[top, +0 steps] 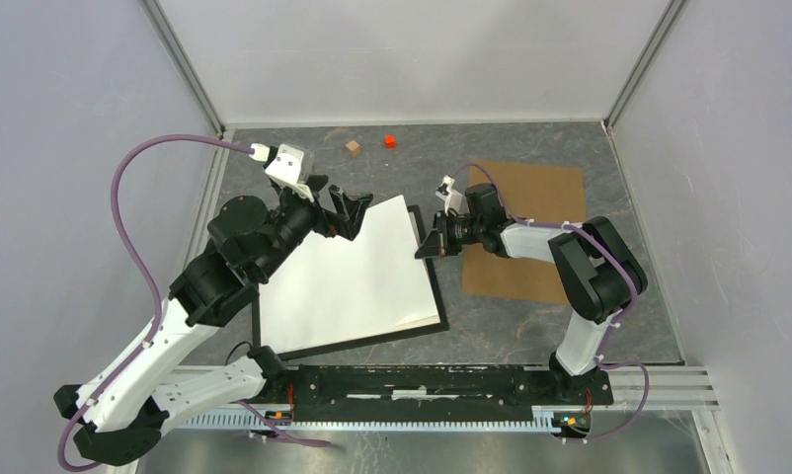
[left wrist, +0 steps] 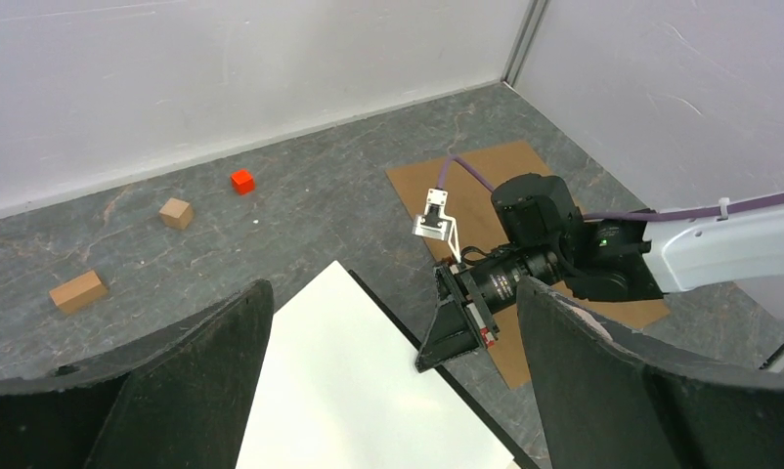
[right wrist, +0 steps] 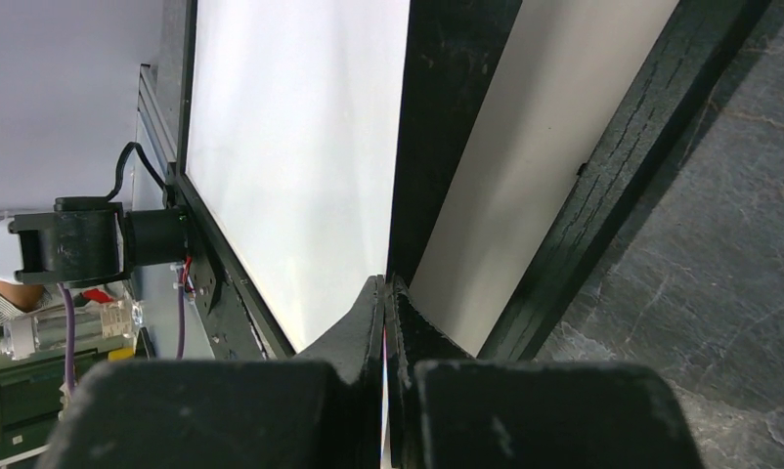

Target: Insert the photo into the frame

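Note:
The white photo lies tilted over the black frame, whose thin edge shows along the near and left sides. My right gripper is shut on the photo's right edge. In the right wrist view its jaws pinch the thin sheet, with the photo on the left and the frame's black edge on the right. My left gripper is open and empty, over the photo's far corner. In the left wrist view its fingers straddle the photo, and the frame edge shows beside it.
A brown cardboard sheet lies under and right of the right arm. A wooden cube and a red cube sit near the back wall. A longer wooden block lies at the far left. Walls enclose three sides.

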Robot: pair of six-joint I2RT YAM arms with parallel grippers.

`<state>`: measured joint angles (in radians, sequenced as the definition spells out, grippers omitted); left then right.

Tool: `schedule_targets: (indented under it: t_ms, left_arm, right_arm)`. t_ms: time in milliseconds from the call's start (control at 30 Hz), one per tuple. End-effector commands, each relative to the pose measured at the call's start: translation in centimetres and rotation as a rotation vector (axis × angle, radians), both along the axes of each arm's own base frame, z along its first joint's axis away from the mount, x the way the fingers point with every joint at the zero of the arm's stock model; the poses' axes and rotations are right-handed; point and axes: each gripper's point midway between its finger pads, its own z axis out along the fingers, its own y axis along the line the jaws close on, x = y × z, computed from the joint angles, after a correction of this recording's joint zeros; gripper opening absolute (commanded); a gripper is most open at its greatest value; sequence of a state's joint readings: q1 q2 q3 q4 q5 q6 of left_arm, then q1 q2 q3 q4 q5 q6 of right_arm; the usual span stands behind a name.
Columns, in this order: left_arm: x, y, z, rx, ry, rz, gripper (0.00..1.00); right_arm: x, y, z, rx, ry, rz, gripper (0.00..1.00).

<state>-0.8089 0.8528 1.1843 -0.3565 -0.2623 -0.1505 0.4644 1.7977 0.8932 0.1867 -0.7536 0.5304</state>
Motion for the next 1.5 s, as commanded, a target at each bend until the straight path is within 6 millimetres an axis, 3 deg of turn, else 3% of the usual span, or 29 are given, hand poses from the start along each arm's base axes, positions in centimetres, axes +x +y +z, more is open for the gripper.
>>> schedule_targets:
  t_ms: [0,167,500,600,833,1133,1300,1467]
  left_arm:
    - [0.3,0.6,1.5,0.0,-0.069,0.02,1.0]
    - [0.3,0.4,1.4,-0.003,-0.065,0.014,1.0]
    - [0.0,0.3,1.4,-0.011,-0.064,0.001,1.0]
    - [0.0,0.2,1.4,-0.01,-0.062,-0.004,1.0]
    - [-0.1,0.1,1.4,-0.014,-0.061,-0.012,1.0]
    - [-0.2,0.1,1.4,-0.016,-0.062,-0.017,1.0]
    - [-0.2,0.1,1.3,-0.012,-0.061,-0.018,1.0]
    - [-0.2,0.1,1.2,-0.01,-0.062,-0.018,1.0]
  right_arm:
    - [0.5,0.9,1.2,0.032,-0.051,-0.004,0.0]
    - [0.2,1.5,1.3,0.039,-0.05,0.002,0.0]
    - [0.5,0.8,0.7,-0.027,-0.065,-0.013,0.0]
    - [0.4,0.4,0.8,-0.051,-0.076,-0.02,0.05]
    - [-0.9,0.4,0.9,-0.06,-0.065,-0.005,0.06]
    - [-1.1,0.3,-0.4,-0.099,-0.054,-0.007,0.09]
    - [-0.4,-0.1,-0.2,-0.151,-0.081,-0.014,0.18]
    - [1.0,-1.2,0.4,-0.25,-0.145,-0.028,0.34]
